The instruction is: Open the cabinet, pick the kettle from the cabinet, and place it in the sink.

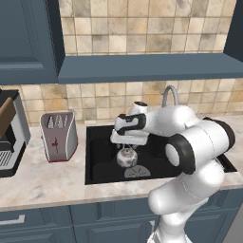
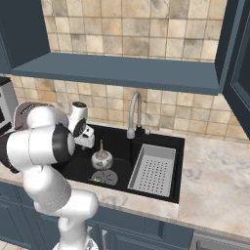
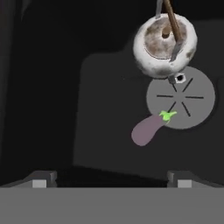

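1. The kettle (image 1: 126,157) stands upright on the floor of the sink (image 1: 102,175), just behind the round drain (image 3: 180,97) and touching its rim.
2. From the right base view the kettle (image 2: 102,159) sits in the left half of the sink (image 2: 166,138), with a white perforated tray (image 2: 154,170) in the right half and the tap (image 2: 134,115) behind, at the basin's back edge.
3. The gripper (image 1: 124,144) hangs over the sink, just above the kettle, its jaws spread wide and holding nothing.
4. In the hand view the fingertips (image 3: 40,179) stand far apart with only dark sink floor between them; the kettle (image 3: 164,43) lies well clear of them.
5. A small purple eggplant (image 3: 148,128) lies at the drain, its green stem end resting on the drain plate.
6. A silver toaster (image 1: 58,135) stands on the counter (image 1: 42,182) left of the sink.
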